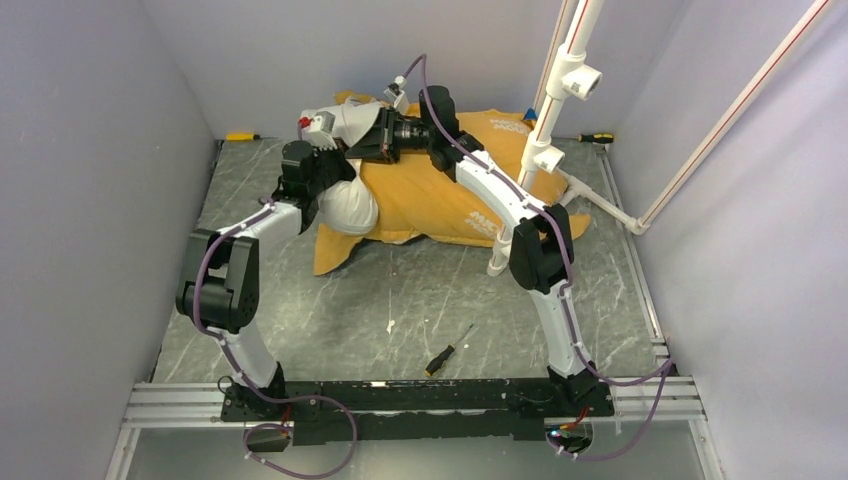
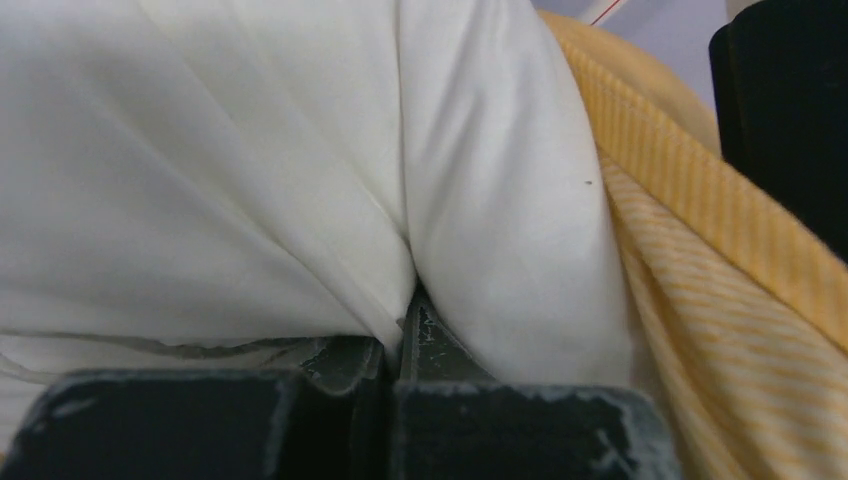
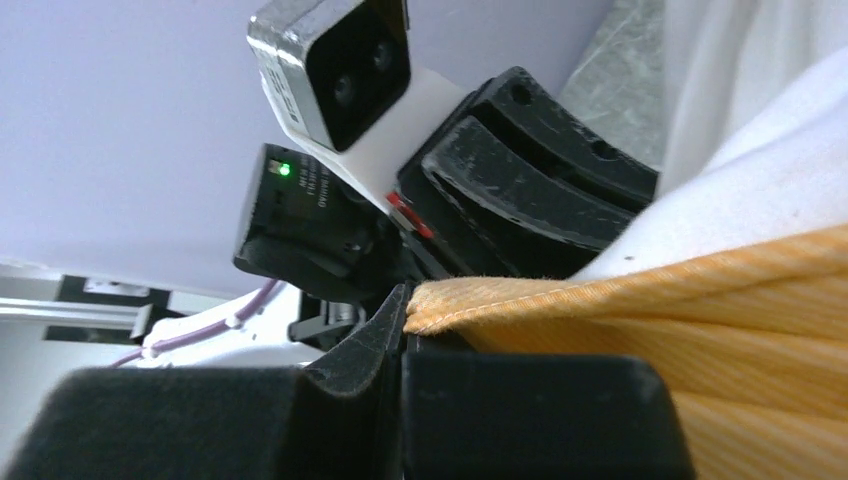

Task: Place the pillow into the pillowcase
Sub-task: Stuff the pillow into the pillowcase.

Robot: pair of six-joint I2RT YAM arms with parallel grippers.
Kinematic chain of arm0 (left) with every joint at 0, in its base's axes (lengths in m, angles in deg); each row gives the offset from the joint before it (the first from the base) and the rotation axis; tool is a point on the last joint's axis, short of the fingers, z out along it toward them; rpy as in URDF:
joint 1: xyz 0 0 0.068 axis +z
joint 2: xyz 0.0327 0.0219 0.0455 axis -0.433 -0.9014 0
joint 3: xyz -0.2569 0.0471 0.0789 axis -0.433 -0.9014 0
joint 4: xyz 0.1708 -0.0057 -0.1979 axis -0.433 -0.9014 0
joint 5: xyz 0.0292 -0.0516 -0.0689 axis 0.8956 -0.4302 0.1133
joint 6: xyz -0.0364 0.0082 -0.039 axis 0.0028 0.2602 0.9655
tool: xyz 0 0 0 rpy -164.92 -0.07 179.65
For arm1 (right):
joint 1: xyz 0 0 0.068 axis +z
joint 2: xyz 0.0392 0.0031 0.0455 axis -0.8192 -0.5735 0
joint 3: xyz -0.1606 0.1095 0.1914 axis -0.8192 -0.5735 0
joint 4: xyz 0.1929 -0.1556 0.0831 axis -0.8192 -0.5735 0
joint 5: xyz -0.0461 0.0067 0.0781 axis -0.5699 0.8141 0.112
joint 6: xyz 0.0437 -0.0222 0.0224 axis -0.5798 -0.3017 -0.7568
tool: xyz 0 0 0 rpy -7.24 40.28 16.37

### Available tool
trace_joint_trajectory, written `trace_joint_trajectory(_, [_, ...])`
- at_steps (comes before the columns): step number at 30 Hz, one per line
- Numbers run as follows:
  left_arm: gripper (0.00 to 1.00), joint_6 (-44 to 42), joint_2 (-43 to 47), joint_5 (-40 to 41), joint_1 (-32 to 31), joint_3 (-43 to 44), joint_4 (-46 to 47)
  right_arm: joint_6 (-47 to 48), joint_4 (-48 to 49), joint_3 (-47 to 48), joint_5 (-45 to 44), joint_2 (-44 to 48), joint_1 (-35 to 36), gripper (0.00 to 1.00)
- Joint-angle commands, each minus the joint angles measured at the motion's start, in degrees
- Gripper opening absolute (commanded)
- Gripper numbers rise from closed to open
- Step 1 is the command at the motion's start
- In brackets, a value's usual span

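Observation:
The pillowcase point(image 1: 440, 195) lies orange side up at the back of the table. The white pillow point(image 1: 352, 210) bulges out of its left end. My left gripper point(image 1: 335, 160) is shut on a fold of the pillow; in the left wrist view the white fabric point(image 2: 300, 180) is pinched between the jaws point(image 2: 405, 325), with the orange case point(image 2: 720, 300) to the right. My right gripper point(image 1: 365, 148) is shut on the pillowcase's orange hem point(image 3: 520, 290) next to the left gripper, with the pillow point(image 3: 770, 130) behind it. The blue printed side is hidden.
A black and orange screwdriver point(image 1: 447, 352) lies on the table near the front. A yellow tool point(image 1: 240, 136) lies at the back left and another screwdriver point(image 1: 595, 138) at the back right. A white pipe stand point(image 1: 560, 90) rises in front of the pillowcase. Walls enclose three sides.

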Motion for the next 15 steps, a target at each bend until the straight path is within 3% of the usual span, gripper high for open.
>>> trace_joint_trajectory(1, [0.00, -3.3, -4.0, -15.9, -15.9, 1.4, -3.0, -14.6, 31.6, 9.3, 5.0, 2.9, 6.3, 0.00])
trace_joint_trajectory(6, [0.00, -5.0, -7.9, -13.3, -18.5, 2.0, -6.0, -19.8, 36.7, 13.1, 5.4, 1.0, 5.8, 0.00])
trace_joint_trajectory(10, [0.00, -9.8, -8.5, -10.8, -19.4, 6.4, -18.4, -16.7, 34.2, 10.8, 6.1, 2.4, 5.7, 0.00])
trace_joint_trajectory(15, [0.00, -13.5, 0.9, -7.4, -17.2, 6.6, -26.5, -1.2, 14.7, -0.2, 0.1, 9.3, 4.2, 0.00])
